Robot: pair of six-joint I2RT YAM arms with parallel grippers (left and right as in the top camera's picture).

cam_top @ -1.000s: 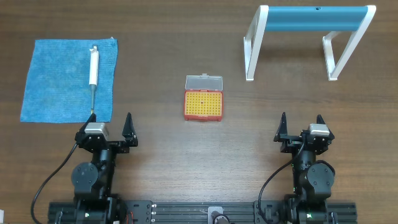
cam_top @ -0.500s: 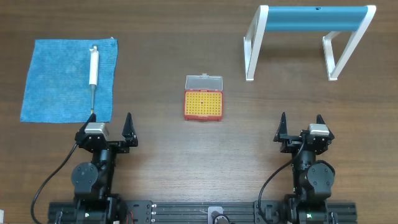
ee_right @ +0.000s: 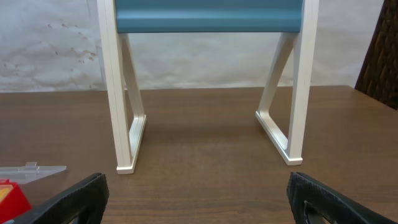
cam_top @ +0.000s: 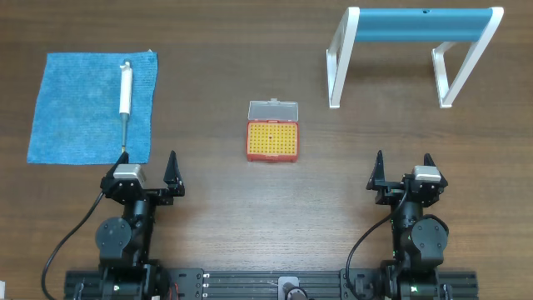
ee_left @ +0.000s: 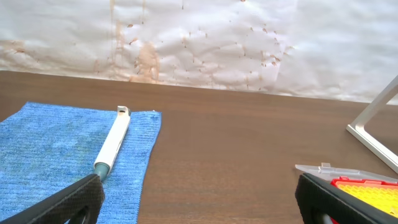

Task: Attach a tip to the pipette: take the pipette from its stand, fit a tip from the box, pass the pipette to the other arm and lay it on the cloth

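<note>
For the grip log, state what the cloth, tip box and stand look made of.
Cloth: matte blue fabric, probably microfibre; ribbed weave shows. Tip box: hard plastic, orange base, clear lid. Stand: smooth white legs and teal bar, either painted metal or plastic.

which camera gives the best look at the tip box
The top view: the orange rectangular plastic tip box shows whole, its clear lid open. The left wrist view catches one corner; the right wrist view, a sliver.

Worktop (cam_top: 216, 192): dark brown wood grain, planks running side to side, matte surface.
Wall (ee_left: 249, 43): whitish crinkled sheet rising along the worktop's far edge, brownish stains and small specks.
Dark panel (ee_right: 382, 56): brown woven texture, past the far edge beside the wall.
</note>
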